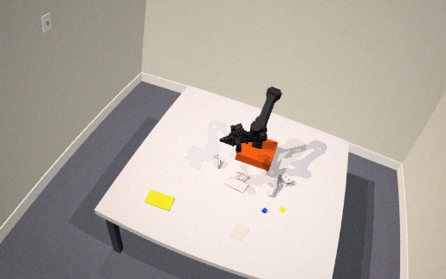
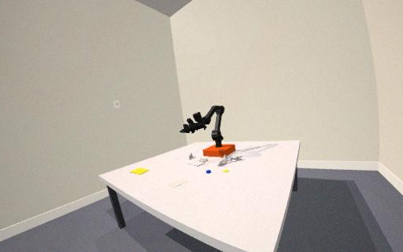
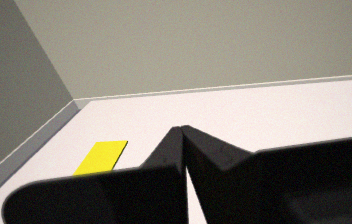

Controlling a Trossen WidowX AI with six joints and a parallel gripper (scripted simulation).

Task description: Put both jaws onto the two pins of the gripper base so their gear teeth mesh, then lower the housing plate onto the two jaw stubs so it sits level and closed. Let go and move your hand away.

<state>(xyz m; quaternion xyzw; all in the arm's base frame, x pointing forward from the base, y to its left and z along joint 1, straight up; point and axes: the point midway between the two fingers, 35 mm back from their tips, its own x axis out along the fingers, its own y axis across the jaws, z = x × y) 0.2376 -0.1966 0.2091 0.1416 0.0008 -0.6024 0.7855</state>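
Hanging in the air above the table [image 1: 183, 152] [image 2: 232, 196] [image 3: 277, 110], the black gripper [image 1: 222, 139] [image 2: 180, 131] [image 3: 180, 134] is clenched on nothing, its tips meeting in a point; from where I stand, reading the top view as a clock centred on the orange block [image 1: 253, 156] [image 2: 219, 151], it points out towards ten, the arm [image 1: 268, 110] [image 2: 217, 123] rising behind.

The task's white parts lie apart from the gripper; a small curved piece [image 1: 218, 161] [image 2: 191, 156] is at nine o'clock; a flat white piece [image 1: 235, 184] [image 2: 197, 164] is at seven, a little raised part [image 1: 242, 176] [image 2: 203, 160] right by its upper edge; a long piece [image 1: 273, 188] [image 2: 222, 162] is at five, a spread-out one [image 1: 287, 179] [image 2: 237, 158] just beside it at four; which is jaw, base or housing plate I cannot tell.

Farther out, a pale square [image 1: 239, 231] [image 2: 178, 183] lies flat near six, a blue cube [image 1: 264, 210] [image 2: 208, 171] at six, a small yellow piece [image 1: 282, 210] [image 2: 226, 171] at five, and a yellow slab [image 1: 159, 200] [image 2: 139, 171] [image 3: 102, 156] at eight.
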